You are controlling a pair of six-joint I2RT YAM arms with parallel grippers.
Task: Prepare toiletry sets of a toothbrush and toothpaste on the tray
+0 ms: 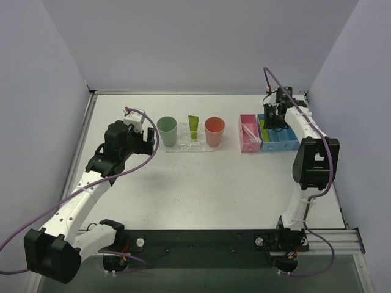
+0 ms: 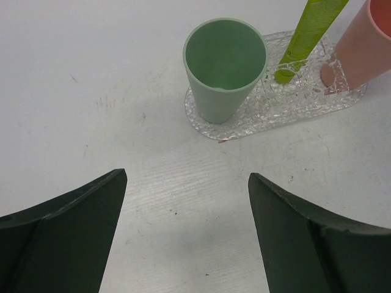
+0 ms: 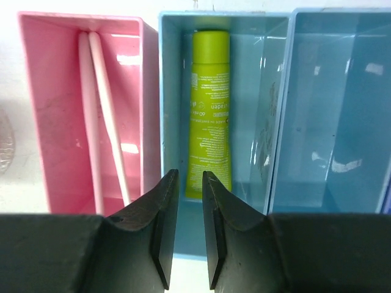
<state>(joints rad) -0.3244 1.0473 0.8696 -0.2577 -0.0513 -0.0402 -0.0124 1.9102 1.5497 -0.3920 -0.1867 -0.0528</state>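
Observation:
The clear bumpy tray (image 1: 183,146) (image 2: 244,125) holds a green cup (image 1: 167,131) (image 2: 225,67), a lime-green tube (image 1: 193,126) (image 2: 308,33) standing upright in its middle, and a salmon cup (image 1: 214,130) (image 2: 366,49). Two pale pink toothbrushes (image 3: 107,116) (image 1: 249,133) lie in the pink bin (image 3: 36,122). Another lime-green tube (image 3: 209,110) lies in the blue bin (image 3: 174,91). My right gripper (image 3: 190,177) (image 1: 273,122) hovers over that tube, jaws nearly together with nothing between them. My left gripper (image 2: 187,174) (image 1: 148,139) is wide open over bare table, left of the green cup.
A second blue compartment (image 3: 330,122) to the right of the tube's bin holds nothing. The pink and blue bins (image 1: 278,143) sit side by side right of the tray. Grey walls enclose the table on three sides.

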